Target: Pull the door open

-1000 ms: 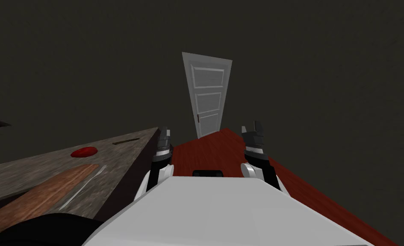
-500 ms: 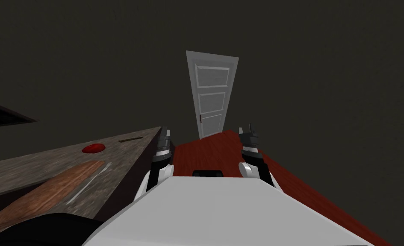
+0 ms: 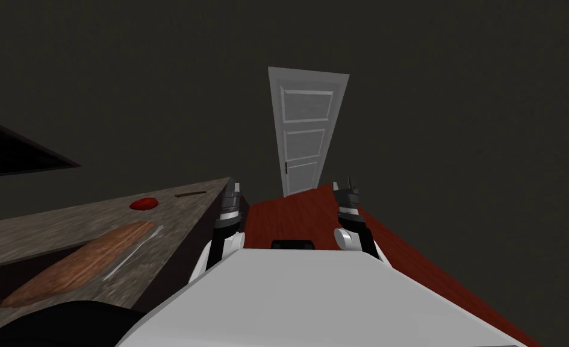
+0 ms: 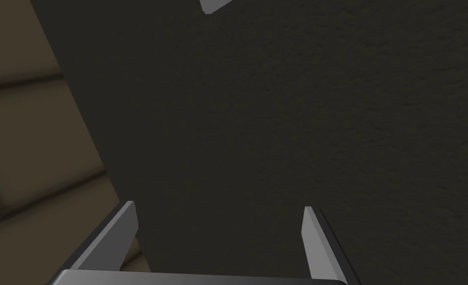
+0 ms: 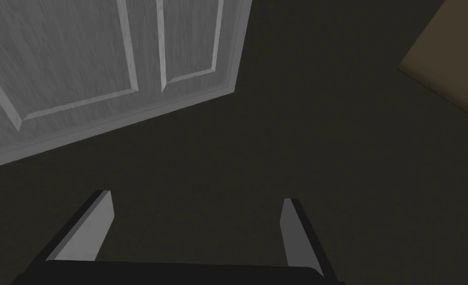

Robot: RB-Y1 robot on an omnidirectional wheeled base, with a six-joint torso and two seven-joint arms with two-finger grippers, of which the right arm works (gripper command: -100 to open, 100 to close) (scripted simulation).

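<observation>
Head view: table (image 3: 66, 223) left of door (image 3: 306, 135)

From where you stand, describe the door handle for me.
Straight ahead, past the red-brown floor, a white three-panel door stands in the dark wall. Its handle is the one small dark mark on its left edge, beside the lowest panel.
</observation>
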